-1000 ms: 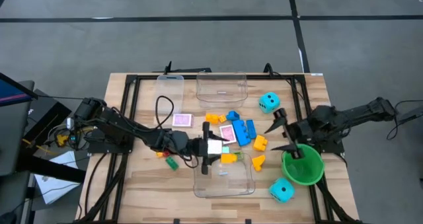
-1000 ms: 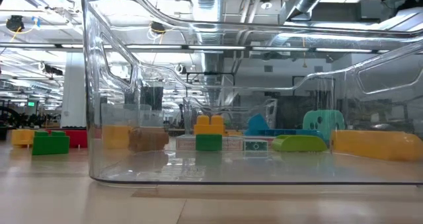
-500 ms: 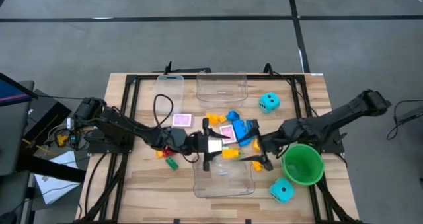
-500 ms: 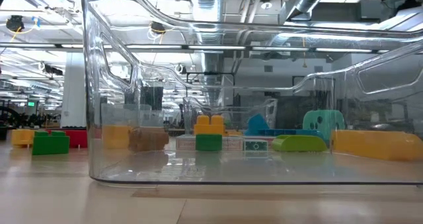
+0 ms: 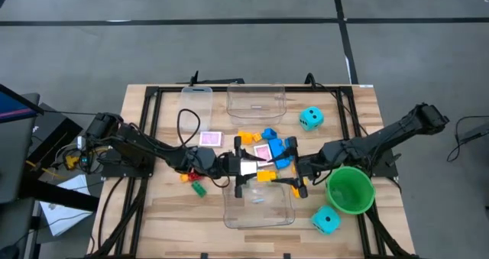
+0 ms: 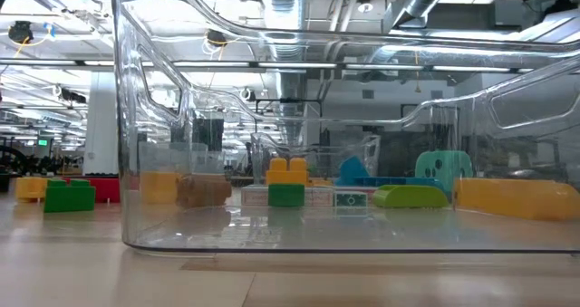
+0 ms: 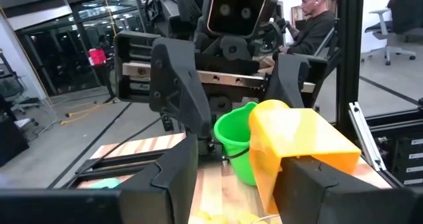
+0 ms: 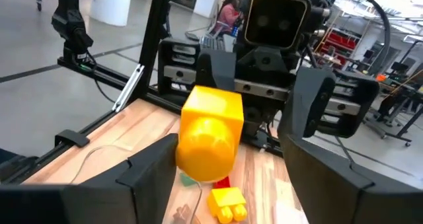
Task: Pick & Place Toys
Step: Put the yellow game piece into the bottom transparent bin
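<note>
Toys: orange brick (image 7: 299,139) between left gripper (image 5: 246,169) jaws, grip unconfirmed (closure unclear); right gripper (image 5: 295,182) open beside, empty. Risk: grippers collide, brick drops outside clear tub (image 5: 258,211).

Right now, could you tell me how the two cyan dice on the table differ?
The far die sits toward the table's back, right of the far tub; the near die sits toward the front. The far die stands clear of other things, while the near die lies close beside the green bowl. Both are cyan with black dots, and neither is held.
</note>
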You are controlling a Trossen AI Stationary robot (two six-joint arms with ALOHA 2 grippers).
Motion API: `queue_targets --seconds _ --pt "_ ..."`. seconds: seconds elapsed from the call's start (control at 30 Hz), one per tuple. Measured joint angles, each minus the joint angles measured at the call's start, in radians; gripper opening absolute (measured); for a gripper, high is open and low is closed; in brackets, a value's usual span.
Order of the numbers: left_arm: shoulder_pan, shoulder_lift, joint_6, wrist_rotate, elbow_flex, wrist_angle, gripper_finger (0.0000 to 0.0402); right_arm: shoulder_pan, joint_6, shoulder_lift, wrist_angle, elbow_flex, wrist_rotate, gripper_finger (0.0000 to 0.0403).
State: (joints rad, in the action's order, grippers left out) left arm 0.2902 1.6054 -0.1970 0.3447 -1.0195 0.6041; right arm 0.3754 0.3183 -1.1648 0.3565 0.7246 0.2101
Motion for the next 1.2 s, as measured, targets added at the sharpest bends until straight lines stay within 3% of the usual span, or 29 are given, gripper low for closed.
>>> queue_targets --seconds 0.2,0.43,0.73,0.87,1.2 --pt "0.000 0.000 0.000 0.001 0.000 -0.001 0.0166 0.005 0.004 0.000 0.006 0.000 0.001 0.0218" --pt "0.000 0.000 0.000 0.006 0.000 -0.002 0.0166 0.005 0.004 0.000 0.000 0.000 -0.003 0.0103" --pt "-0.003 0.000 -0.005 0.005 0.000 -0.048 0.0166 0.005 0.002 0.000 -0.027 0.000 0.004 0.0100" --pt "-0.003 -0.022 -0.007 0.041 0.000 -0.113 0.0166 0.014 -0.003 0.008 -0.053 0.000 0.089 0.0100" --pt "0.048 -0.220 0.001 0.049 0.040 -0.409 0.0166 0.083 -0.043 0.096 -0.155 0.000 0.211 0.0100"
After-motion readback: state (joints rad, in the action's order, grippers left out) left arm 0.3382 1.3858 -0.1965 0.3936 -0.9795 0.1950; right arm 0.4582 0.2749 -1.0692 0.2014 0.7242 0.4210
